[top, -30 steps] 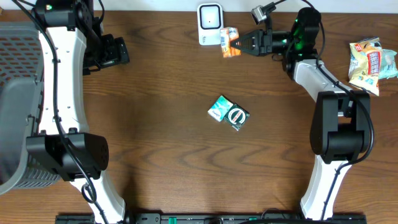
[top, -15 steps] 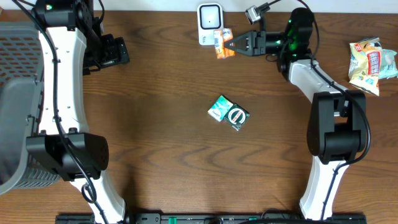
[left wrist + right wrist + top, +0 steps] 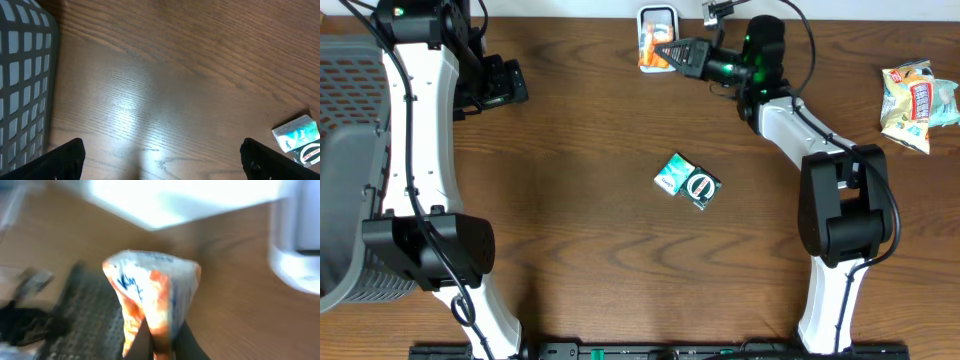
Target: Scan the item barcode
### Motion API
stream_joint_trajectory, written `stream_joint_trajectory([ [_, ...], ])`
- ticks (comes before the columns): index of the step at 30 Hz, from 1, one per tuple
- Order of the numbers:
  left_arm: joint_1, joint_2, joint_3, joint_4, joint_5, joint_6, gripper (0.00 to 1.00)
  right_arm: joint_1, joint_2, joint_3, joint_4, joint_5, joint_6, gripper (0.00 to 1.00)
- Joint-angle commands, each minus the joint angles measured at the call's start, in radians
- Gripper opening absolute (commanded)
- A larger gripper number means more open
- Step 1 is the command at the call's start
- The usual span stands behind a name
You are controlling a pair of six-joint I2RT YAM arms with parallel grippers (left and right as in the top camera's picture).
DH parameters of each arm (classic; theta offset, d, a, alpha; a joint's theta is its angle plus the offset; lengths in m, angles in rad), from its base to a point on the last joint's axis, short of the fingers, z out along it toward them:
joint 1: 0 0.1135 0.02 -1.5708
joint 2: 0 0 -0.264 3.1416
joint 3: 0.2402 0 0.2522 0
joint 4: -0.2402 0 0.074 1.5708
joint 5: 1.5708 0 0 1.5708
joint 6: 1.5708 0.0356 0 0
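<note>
Right wrist view: the right gripper (image 3: 159,345) is clenched on an orange packet (image 3: 150,290), which stands up just past the fingertips. Beyond it, off to the right, is the white scanner (image 3: 297,240), blurred. From overhead the packet overlaps the scanner's near edge. The left gripper (image 3: 162,162) hangs spread wide over the table (image 3: 175,75), grasping nothing. A basket (image 3: 20,75) lies outside its left finger, and green packs (image 3: 299,136) lie past its right.
</note>
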Motion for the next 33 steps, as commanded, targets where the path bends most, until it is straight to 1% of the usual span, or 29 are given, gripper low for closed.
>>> stream_joint_trajectory([
  [1, 0.004, 0.006, 0.004, -0.003, -0.009, 0.006, 0.98, 0.011, -0.008, 0.118, -0.283, 0.366, -0.311, 0.01],
  [2, 0.004, 0.006, 0.004, -0.003, -0.009, 0.006, 0.98, 0.021, -0.008, 0.177, -0.443, 0.491, -0.431, 0.01],
  [4, 0.004, 0.006, 0.004, -0.003, -0.009, 0.006, 0.98, 0.039, -0.008, 0.246, -0.586, 0.649, -0.559, 0.01],
  [6, 0.004, 0.006, 0.004, -0.003, -0.009, 0.006, 0.98, 0.074, -0.008, 0.310, -0.670, 0.843, -0.694, 0.01],
  [7, 0.004, 0.006, 0.004, -0.003, -0.009, 0.006, 0.98, 0.093, -0.008, 0.324, -0.674, 0.919, -0.744, 0.01],
  [9, 0.004, 0.006, 0.004, -0.003, -0.009, 0.006, 0.98, 0.153, -0.008, 0.337, -0.634, 1.133, -0.919, 0.01],
  [10, 0.004, 0.006, 0.004, -0.003, -0.009, 0.006, 0.98, 0.177, -0.002, 0.337, -0.594, 1.200, -0.986, 0.01],
  [12, 0.004, 0.006, 0.004, -0.003, -0.009, 0.006, 0.98, 0.218, 0.020, 0.338, -0.494, 1.274, -1.102, 0.01],
  [14, 0.004, 0.006, 0.004, -0.003, -0.009, 0.006, 0.98, 0.235, 0.053, 0.351, -0.409, 1.297, -1.114, 0.01],
  [18, 0.004, 0.006, 0.003, -0.003, -0.009, 0.006, 0.98, 0.235, 0.126, 0.439, -0.391, 1.274, -1.114, 0.01],
  [20, 0.004, 0.006, 0.004, -0.003, -0.009, 0.006, 0.98, 0.225, 0.187, 0.502, -0.367, 1.205, -1.166, 0.01],
  [21, 0.004, 0.006, 0.004, -0.003, -0.009, 0.006, 0.98, 0.222, 0.224, 0.528, -0.337, 1.167, -1.215, 0.01],
  [22, 0.004, 0.006, 0.004, -0.003, -0.009, 0.006, 0.98, 0.222, 0.238, 0.537, -0.323, 1.159, -1.237, 0.01],
  [23, 0.004, 0.006, 0.004, -0.003, -0.009, 0.006, 0.98, 0.222, 0.277, 0.555, -0.284, 1.155, -1.300, 0.01],
  [25, 0.004, 0.006, 0.003, -0.003, -0.009, 0.006, 0.98, 0.225, 0.306, 0.563, -0.263, 1.160, -1.350, 0.01],
  [30, 0.004, 0.006, 0.003, -0.003, -0.009, 0.006, 0.98, 0.229, 0.330, 0.563, -0.275, 1.158, -1.400, 0.01],
  [33, 0.004, 0.006, 0.004, -0.003, -0.009, 0.006, 0.98, 0.229, 0.330, 0.563, -0.306, 1.154, -1.496, 0.01],
])
